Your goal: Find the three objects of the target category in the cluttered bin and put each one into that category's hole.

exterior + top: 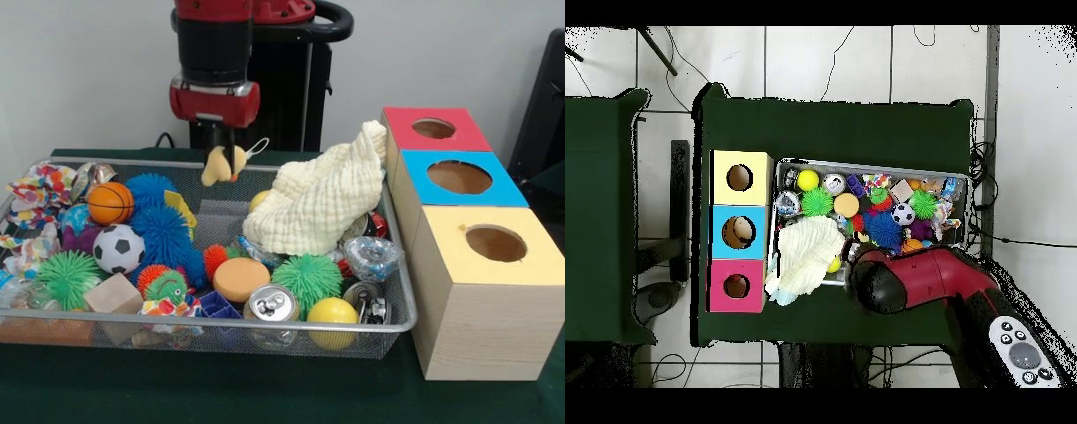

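Front view: pincer (222, 159) — pinching a small yellow toy (221, 165), up above the bin (399, 291)
Cloth (322, 199): draped over the bin's side by the boxes (481, 291)

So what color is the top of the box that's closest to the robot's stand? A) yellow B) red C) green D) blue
B: in the overhead view the red box sits at the end of the row nearest the robot's base, with the blue box in the middle and the yellow box farthest away.
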{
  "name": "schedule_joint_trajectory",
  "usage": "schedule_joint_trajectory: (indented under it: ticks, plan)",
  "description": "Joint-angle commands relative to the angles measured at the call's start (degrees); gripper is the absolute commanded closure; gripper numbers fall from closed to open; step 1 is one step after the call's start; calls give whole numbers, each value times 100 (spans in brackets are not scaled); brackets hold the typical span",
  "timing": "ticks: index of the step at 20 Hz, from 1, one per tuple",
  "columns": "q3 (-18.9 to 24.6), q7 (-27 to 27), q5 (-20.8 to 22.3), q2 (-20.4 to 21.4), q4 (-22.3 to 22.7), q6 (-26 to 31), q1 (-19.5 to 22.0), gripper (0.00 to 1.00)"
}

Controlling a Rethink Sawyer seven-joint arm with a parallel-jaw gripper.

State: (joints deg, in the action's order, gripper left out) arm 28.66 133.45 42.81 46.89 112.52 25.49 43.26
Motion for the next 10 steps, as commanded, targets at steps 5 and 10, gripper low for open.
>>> schedule_joint_trajectory:
  ticks: [5,10]
  plan:
    - [515,-528,-639,1247,1137,453,-525,100]
    - [59,314,-663,1353,1547,128,-1229,100]
